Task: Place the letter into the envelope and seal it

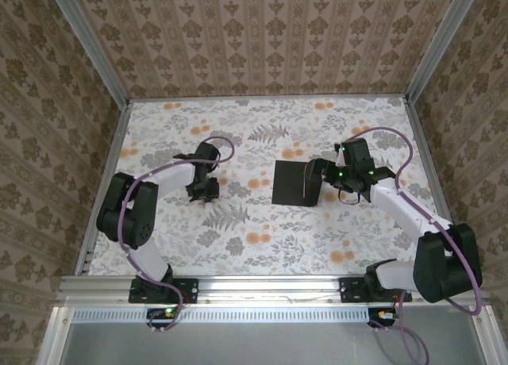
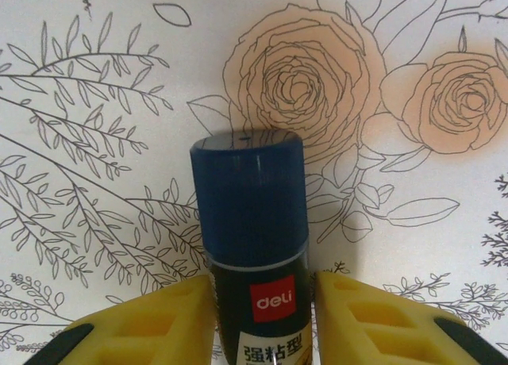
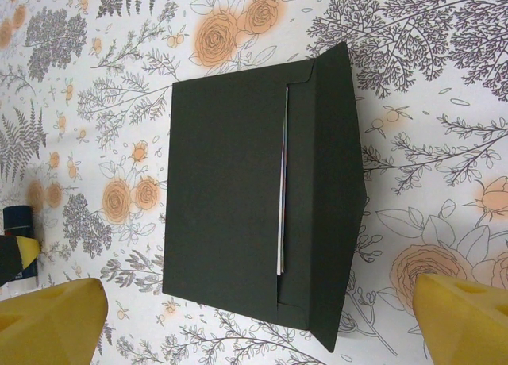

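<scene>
Tabletop [image 1: 262,238] with a floral print carries the envelope [image 1: 290,182], a flat black rectangle lying a little right of the middle in the top view. The right gripper [image 1: 319,177] hangs over the envelope's right edge. The left gripper [image 1: 203,192] points down at the tabletop well to the left of the envelope.

From the left wrist, a glue stick [image 2: 250,222] with a dark blue cap and a red label mark sits between the two yellow fingers [image 2: 159,321]. The fingers stand narrowly apart and hug the stick's lower body on both sides. Whether they press on it or only flank it cannot be told.

From the right wrist, the envelope lies flat with its pointed flap [image 3: 337,198] folded open to the right, sticking up off the tabletop. The letter [image 3: 282,190] is tucked inside the pocket, with a thin pale edge of it showing along the slot. The right gripper's yellow fingertips [image 3: 48,321] sit at the two lower corners of this view, spread as wide as they go and holding nothing. The glue stick lies on its side at the left edge here, a yellow finger against it.
</scene>
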You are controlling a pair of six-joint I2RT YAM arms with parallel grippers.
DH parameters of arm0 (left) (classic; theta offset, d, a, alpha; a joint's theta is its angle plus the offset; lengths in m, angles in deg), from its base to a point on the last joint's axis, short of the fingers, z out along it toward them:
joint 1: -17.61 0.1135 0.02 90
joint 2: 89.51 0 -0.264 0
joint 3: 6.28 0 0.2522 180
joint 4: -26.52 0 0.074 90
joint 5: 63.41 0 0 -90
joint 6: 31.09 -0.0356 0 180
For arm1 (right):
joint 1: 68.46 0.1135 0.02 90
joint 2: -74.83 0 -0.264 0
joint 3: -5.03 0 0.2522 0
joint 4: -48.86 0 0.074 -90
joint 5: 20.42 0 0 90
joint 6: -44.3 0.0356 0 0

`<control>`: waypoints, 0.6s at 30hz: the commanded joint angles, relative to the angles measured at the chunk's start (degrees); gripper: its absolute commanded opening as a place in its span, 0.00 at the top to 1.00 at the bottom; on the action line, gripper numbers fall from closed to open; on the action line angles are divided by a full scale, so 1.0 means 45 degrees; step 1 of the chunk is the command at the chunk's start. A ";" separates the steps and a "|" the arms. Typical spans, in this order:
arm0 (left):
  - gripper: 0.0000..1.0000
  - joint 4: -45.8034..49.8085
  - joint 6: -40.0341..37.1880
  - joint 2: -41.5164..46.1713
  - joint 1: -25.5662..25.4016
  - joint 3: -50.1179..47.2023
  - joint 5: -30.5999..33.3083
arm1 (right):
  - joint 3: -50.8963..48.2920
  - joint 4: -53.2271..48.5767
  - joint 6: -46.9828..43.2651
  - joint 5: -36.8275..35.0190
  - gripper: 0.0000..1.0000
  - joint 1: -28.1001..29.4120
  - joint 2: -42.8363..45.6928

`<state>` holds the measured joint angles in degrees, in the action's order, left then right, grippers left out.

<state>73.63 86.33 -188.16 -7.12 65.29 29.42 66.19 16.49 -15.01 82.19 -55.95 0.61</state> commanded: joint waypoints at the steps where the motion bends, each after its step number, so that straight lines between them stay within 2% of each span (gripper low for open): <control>1: 0.64 0.0105 -0.0026 -0.0286 -0.0032 0.0281 0.0263 | -0.0162 -0.0241 0.0137 -0.0027 0.00 -0.0068 0.0322; 18: 0.64 0.0171 -0.0244 -0.0559 0.0046 0.0556 0.0234 | -0.0086 -0.0287 0.0134 0.0023 0.00 -0.0121 0.0282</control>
<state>73.65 86.11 -189.37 -7.10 66.75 29.69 66.19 16.49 -15.01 82.21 -56.21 0.63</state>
